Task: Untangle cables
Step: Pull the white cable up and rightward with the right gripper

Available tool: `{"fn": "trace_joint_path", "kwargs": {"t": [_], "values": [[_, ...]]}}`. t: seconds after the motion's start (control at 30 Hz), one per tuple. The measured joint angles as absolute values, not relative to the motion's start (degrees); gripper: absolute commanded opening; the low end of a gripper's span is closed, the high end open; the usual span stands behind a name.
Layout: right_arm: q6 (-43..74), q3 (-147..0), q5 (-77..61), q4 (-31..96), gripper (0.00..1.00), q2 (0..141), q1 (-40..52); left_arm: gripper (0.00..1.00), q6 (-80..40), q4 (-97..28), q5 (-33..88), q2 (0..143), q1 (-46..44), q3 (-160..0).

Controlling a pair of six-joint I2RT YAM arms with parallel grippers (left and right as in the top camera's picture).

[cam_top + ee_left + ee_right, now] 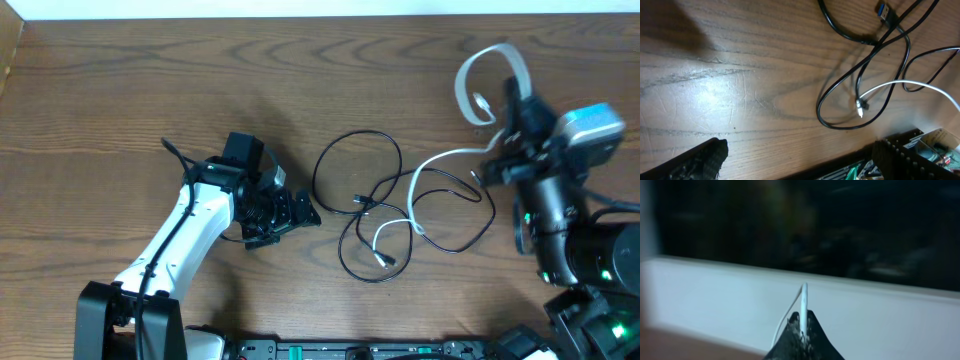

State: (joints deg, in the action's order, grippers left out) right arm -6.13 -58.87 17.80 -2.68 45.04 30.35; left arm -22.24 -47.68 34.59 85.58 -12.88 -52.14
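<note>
Several black cables (362,205) are seen looped on the wooden desk (120,100) just beside the widely parted left jaws, with 1 white cable (413,200) threaded through them and clamped partway along in the right jaws.

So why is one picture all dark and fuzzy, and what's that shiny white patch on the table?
Right wrist view: the background is dark and out of focus; only the right end effector, pinching the white cable, looks fairly sharp. Left wrist view: the patch is light bouncing off the table. Overhead view: evenly lit and sharp.
</note>
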Motion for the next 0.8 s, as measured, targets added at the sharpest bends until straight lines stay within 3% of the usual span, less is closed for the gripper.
{"fn": "trace_joint_path", "kwargs": {"t": [0.17,0.3,0.57,0.7,0.8], "values": [[-9.1,-58.8,28.8,-10.9,0.01,47.5,26.0,0.98,-22.2,-47.7,34.6,85.6,-12.9,-52.1],[-10.6,-58.5,34.3,-24.6,0.01,48.5,21.5,0.98,-22.2,-47.7,34.6,85.6,-12.9,-52.2],[-11.3,-58.6,29.9,-47.2,0.01,46.7,20.2,0.98,-22.2,-47.7,34.6,85.6,-12.9,-52.3],[-11.8,-58.7,27.5,-51.7,0.01,46.4,20.0,0.98,-22.2,-47.7,34.6,85.6,-12.9,-52.3],[-12.5,-58.8,26.4,-48.1,0.01,46.4,19.5,0.98,-22.2,-47.7,34.6,85.6,-12.9,-52.3]]}}
